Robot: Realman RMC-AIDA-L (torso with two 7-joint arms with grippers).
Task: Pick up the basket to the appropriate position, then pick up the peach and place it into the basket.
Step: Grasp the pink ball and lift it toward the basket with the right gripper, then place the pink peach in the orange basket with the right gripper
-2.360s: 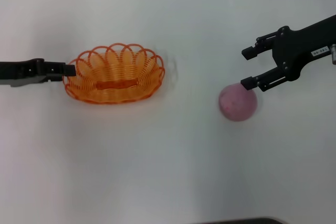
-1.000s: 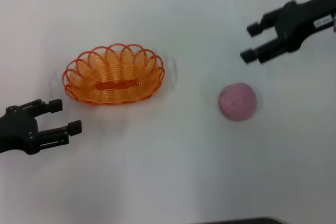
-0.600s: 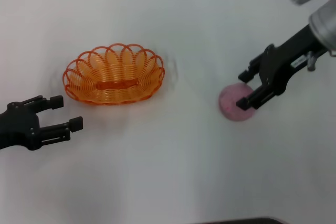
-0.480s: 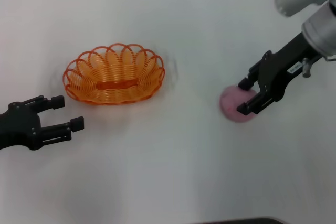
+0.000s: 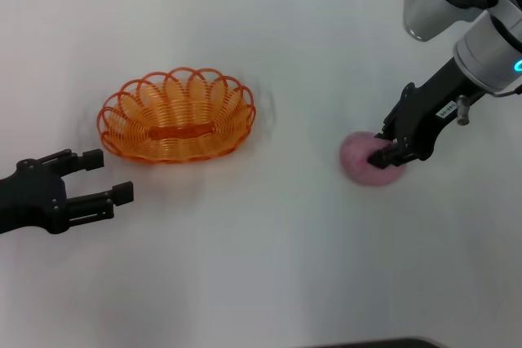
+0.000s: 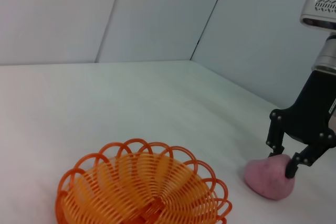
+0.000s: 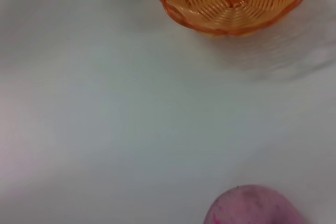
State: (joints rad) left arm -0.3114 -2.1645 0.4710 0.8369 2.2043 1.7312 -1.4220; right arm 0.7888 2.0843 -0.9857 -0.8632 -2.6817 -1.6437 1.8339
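The left pincer (image 5: 106,177), matte black with blocky square fingertips, hovers low over the smooth white table (image 5: 261,266) with its two fingers spread and nothing between them. Just beyond its tips and a little toward the robot's right sits the basket (image 5: 177,115), an oval of glossy orange wire wound in close ribs, edged by a scalloped rim of looping arches, with a flat solid orange strip along its floor. From the left wrist view the basket (image 6: 142,190) stands upright on the table, its hollow holding nothing, and the grey wall panels (image 6: 157,14) behind the table meet in straight seams.

Well apart from the basket, at the right pincer (image 5: 388,147), lies the peach (image 5: 364,160), a round, dull pink ball with a matte, fuzzy-looking skin, resting on the table. The right pincer, black and angular, comes down on the peach from above, its fingers set apart on either side of the fruit's upper right part and touching or nearly touching it; a firm grip cannot be confirmed. In the left wrist view the two black fingers (image 6: 290,170) straddle the peach (image 6: 268,177). A small white label on the arm (image 5: 446,109) carries print too small to read. Above it the arm's wrist housing (image 5: 489,46) is smooth silver-grey, with a small blue light at its edge.
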